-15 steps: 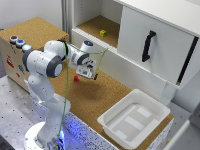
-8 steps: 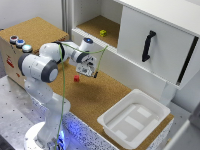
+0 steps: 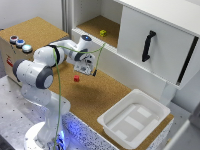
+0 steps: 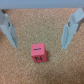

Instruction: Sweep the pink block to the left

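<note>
**A:** Where's your pink block [image 3: 76,78] sitting?

**B:** On the cork tabletop [image 3: 100,97], towards the exterior view's left of the middle, lying flat and free. In the wrist view the pink block [image 4: 38,53] shows dark markings on its upper face, and you can see cork all round it.

**A:** And your end effector [image 3: 86,69]?

**B:** It hangs just to the exterior view's right of the block and a bit farther back, close by but not touching. In the wrist view the end effector [image 4: 41,31] is spread wide, nothing between the two pale blue fingers [image 4: 71,31], and the block lies apart from both.

**A:** What else is around you?

**B:** A small yellow-green block [image 3: 103,33] rests near the front of the open compartment of the white cabinet [image 3: 150,40]. A white tray [image 3: 131,119] sits at the near right of the tabletop. Coloured buttons [image 3: 20,43] stand on the box at far left.
</note>
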Controlling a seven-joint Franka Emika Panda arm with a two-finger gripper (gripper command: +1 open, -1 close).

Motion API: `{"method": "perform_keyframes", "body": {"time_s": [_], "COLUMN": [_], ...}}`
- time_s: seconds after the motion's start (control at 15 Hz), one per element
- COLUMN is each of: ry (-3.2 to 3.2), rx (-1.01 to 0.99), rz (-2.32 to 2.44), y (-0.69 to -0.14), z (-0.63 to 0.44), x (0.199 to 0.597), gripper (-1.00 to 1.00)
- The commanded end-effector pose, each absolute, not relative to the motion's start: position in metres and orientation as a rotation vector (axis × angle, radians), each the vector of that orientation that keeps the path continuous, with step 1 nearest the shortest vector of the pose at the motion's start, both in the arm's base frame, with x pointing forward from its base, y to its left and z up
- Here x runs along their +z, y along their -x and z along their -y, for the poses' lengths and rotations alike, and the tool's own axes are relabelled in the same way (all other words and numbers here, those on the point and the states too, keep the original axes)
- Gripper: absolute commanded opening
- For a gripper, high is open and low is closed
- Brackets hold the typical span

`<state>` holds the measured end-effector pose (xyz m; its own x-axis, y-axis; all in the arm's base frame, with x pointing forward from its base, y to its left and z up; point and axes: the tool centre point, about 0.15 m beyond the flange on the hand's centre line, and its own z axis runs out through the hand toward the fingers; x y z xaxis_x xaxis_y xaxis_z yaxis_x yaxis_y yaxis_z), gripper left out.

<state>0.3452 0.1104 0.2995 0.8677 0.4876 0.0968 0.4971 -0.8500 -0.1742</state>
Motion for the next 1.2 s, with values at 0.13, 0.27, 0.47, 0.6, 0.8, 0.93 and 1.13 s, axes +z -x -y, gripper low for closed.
{"method": "perform_keyframes", "body": {"time_s": [0.13, 0.27, 0.47, 0.6, 0.8, 0.93, 1.13], "ry": [2.818, 2.818, 2.818, 2.818, 2.818, 2.818, 2.861], "rx": [-0.102, -0.102, -0.102, -0.102, -0.102, -0.102, -0.096], "rz": [0.777, 0.777, 0.777, 0.777, 0.777, 0.777, 0.772], "y": [-0.337, -0.337, -0.337, -0.337, -0.337, -0.337, -0.355], "z": [-0.101, -0.101, -0.101, -0.101, -0.101, -0.101, -0.132], "x": [0.299, 0.299, 0.299, 0.299, 0.299, 0.299, 0.305], "gripper": [1.0, 1.0, 1.0, 1.0, 1.0, 1.0, 1.0]}}
